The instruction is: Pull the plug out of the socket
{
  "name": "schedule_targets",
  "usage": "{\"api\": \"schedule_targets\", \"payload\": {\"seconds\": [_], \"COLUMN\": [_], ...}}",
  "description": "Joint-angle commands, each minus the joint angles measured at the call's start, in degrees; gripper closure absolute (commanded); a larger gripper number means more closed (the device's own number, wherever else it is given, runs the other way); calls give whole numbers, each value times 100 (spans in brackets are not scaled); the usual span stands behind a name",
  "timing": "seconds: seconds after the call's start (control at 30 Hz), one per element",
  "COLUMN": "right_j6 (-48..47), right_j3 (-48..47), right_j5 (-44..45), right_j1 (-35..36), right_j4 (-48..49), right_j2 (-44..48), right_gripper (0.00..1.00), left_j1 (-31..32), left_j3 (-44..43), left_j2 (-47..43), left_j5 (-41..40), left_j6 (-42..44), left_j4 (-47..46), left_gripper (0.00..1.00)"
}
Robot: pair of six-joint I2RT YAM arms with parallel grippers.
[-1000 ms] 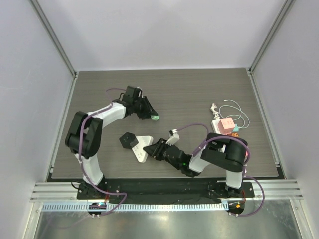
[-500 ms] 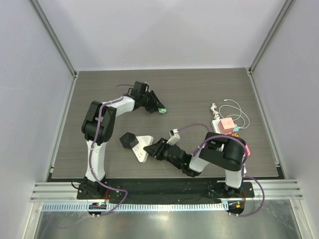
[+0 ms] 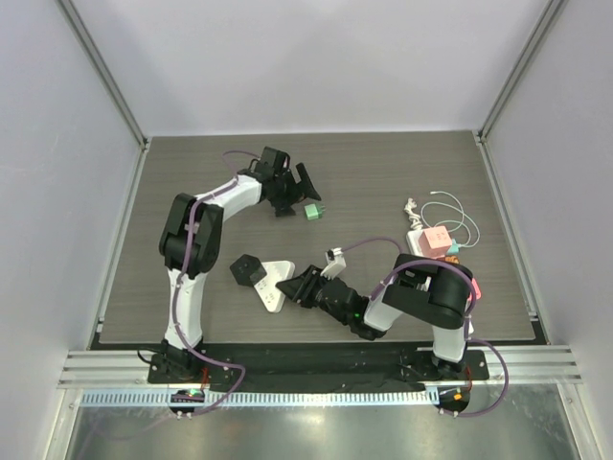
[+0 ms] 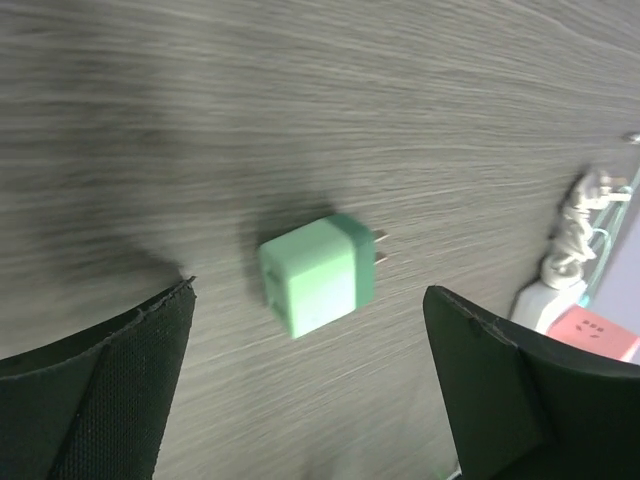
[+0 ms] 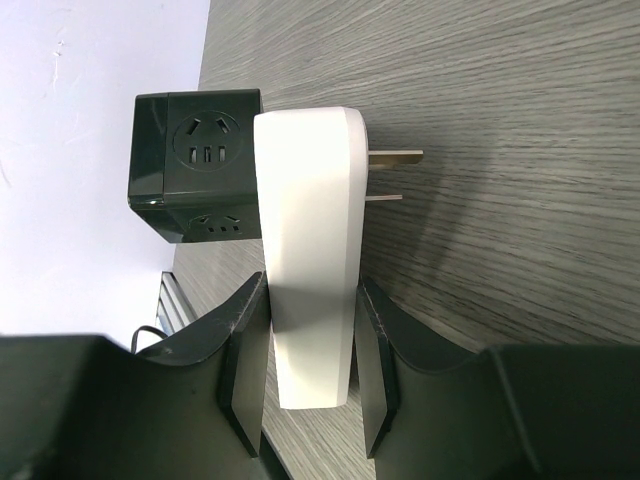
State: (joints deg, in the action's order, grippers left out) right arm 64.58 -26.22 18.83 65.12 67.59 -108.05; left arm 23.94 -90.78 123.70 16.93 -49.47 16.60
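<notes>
The green plug [image 3: 312, 211] [image 4: 320, 275] lies loose on the table with its prongs bare. My left gripper [image 3: 303, 195] hovers just above it, open, its black fingers [image 4: 110, 390] wide apart on either side and touching nothing. The white socket [image 3: 273, 287] [image 5: 305, 270] lies at the near middle of the table, with two metal prongs of its own and a black cube adapter [image 3: 246, 269] [image 5: 195, 160] against its left side. My right gripper [image 3: 289, 285] [image 5: 312, 290] is shut on the white socket's body.
A pink and white charger block [image 3: 433, 240] [image 4: 600, 335] with a coiled white cable [image 3: 450, 206] sits at the right side of the table. Grey walls close the table in at the back and on both sides.
My left gripper carried the green plug to the right, then opened and let it go onto the table. The right gripper and the white socket have not moved.
</notes>
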Motion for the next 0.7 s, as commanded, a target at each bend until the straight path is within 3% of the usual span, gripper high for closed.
{"api": "schedule_targets", "payload": {"seconds": [0.0,0.13,0.3,0.53,0.67], "right_j6": [-226,-226,-244,-235,-235], "right_j3": [47,20,3,3,-24], "right_j5": [156,156,156,139,130], "right_j1": [-26,-26,-26,-17,-26], "right_j4": [-88,-150,-220,-246,-273], "right_j2": [-111,-111,-94,-85,-76], "right_gripper": [99,99,99,99,99], "left_j1": [-13,-48,-56,-337,-470], "left_j3": [-273,-335,648,1413,2299], "left_j2": [-600,-1231,-2322,-3684,-4747], "left_j5": [-664,-1034,-902,-840,-927], "left_j6": [429,342,254,1237,1423], "left_j4": [853,1608,1627,2847,3033], "left_gripper": [3,2,2,0,0]}}
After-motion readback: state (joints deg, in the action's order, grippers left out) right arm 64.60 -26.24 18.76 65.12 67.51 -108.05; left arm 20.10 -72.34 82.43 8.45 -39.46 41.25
